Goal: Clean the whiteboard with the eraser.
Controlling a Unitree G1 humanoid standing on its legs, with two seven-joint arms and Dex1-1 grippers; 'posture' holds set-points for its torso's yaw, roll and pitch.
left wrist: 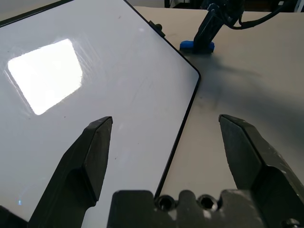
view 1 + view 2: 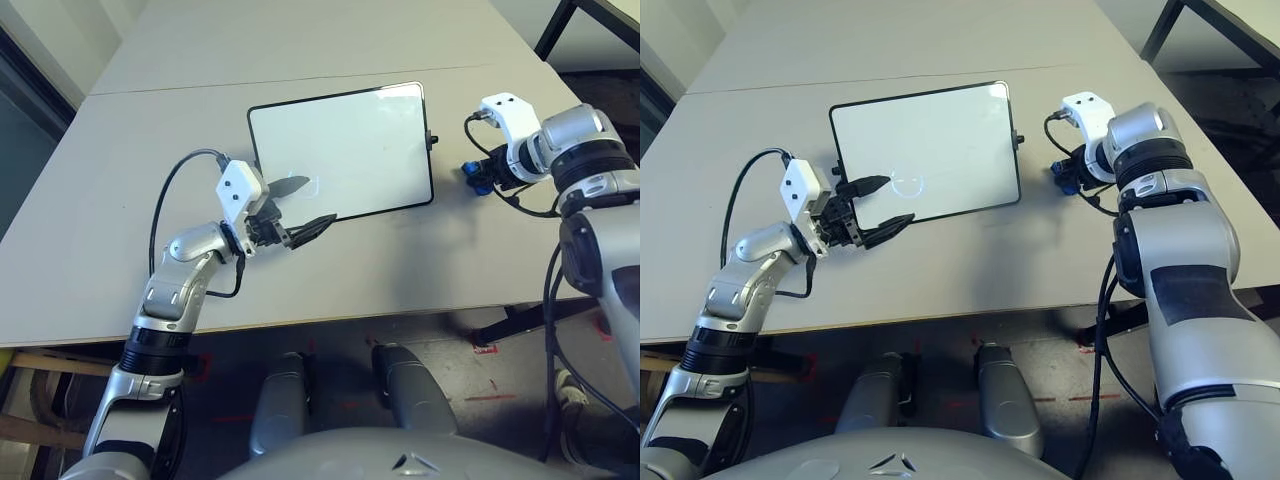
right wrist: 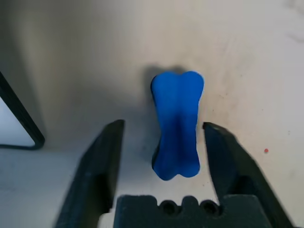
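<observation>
The right gripper [image 3: 164, 142] stood with its two black fingers spread wide, pointing down at the table [image 2: 330, 270]. The eraser [image 3: 177, 123], a small bright blue block pinched at the waist like a bone, lay on the table in the gap between those fingers. A sliver of space showed on each side of it, so the fingers were not pressing it. In the head view this gripper sat at the right of the scene, just past the whiteboard's right edge, with the blue of the eraser peeking out under it.

The left gripper [image 2: 300, 206] was also wide open and held nothing. It pointed level towards the right, hovering at the near left corner of the whiteboard [image 2: 350, 145]; one finger reached over the white surface and the other over the bare table just beside the black frame.

The whiteboard lay flat at the middle of the pale table, a glossy white rectangle with a thin black frame and rounded corners, turned slightly askew. A small black knob [image 2: 433, 139] stuck out from its right edge. A faint smiling face doodle [image 2: 905, 184] showed near its near edge. The eraser lay just to the right of the board, apart from it.
</observation>
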